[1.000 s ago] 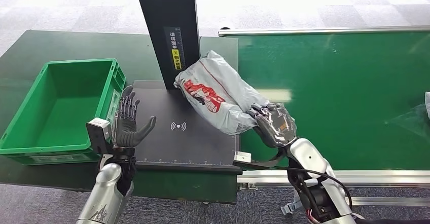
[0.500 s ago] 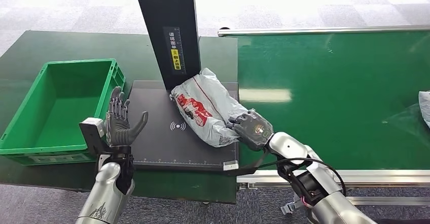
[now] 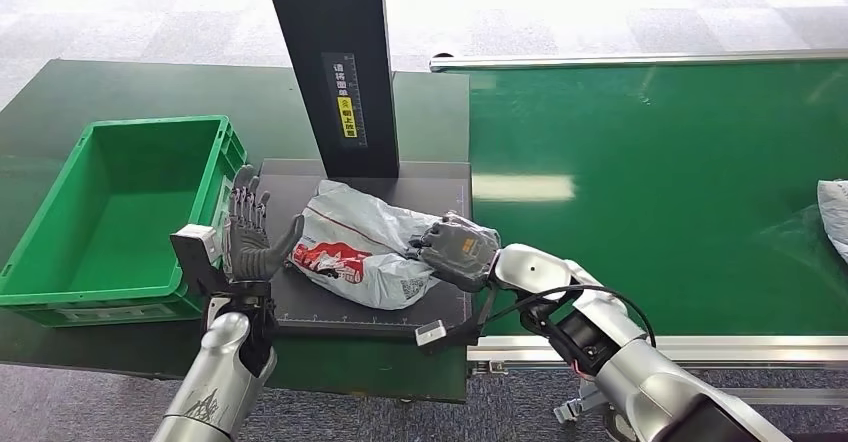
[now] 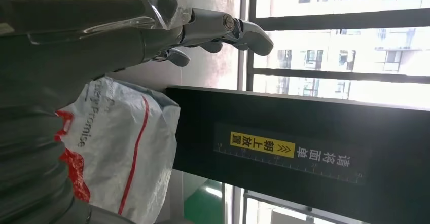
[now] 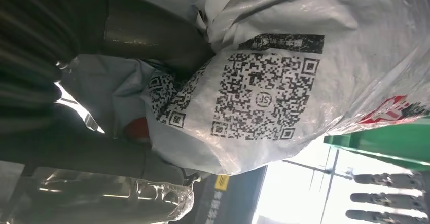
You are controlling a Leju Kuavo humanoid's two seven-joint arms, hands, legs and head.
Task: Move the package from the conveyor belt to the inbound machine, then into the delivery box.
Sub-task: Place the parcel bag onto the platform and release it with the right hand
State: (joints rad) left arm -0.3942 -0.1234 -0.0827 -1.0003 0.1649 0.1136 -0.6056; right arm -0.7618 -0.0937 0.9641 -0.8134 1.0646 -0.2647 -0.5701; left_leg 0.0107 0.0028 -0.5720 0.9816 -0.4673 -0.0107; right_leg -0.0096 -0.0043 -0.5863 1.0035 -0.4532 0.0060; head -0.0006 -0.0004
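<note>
Dark green table w/ black inbound machine platform [image 3: 300, 307] between a green conveyor belt [image 3: 660, 172] and a green delivery box [image 3: 110, 212]. Grey-white poly mailer package [image 3: 360, 247] w/ red print lies on the platform, just in front of the machine's black post [image 3: 330, 62]; long axis runs roughly across the plate, box side to belt side. Right hand [image 3: 458, 249] grips the pkg's belt-side end, fingers wrapped into the plastic; right wrist view shows the bag's QR codes [image 5: 266, 87] bunched against the thumb. Left hand [image 3: 252, 237] upright at the plate's box-side edge, palm facing the pkg, fingers spread, holding nothing, just beside the pkg's near end; contact can't be told. Left hand sits between pkg and box, so likely the nearer one for the last leg. Judged: machine step about done, box transfer not yet. 2nd parcel [image 3: 835, 217] at far belt edge.
</note>
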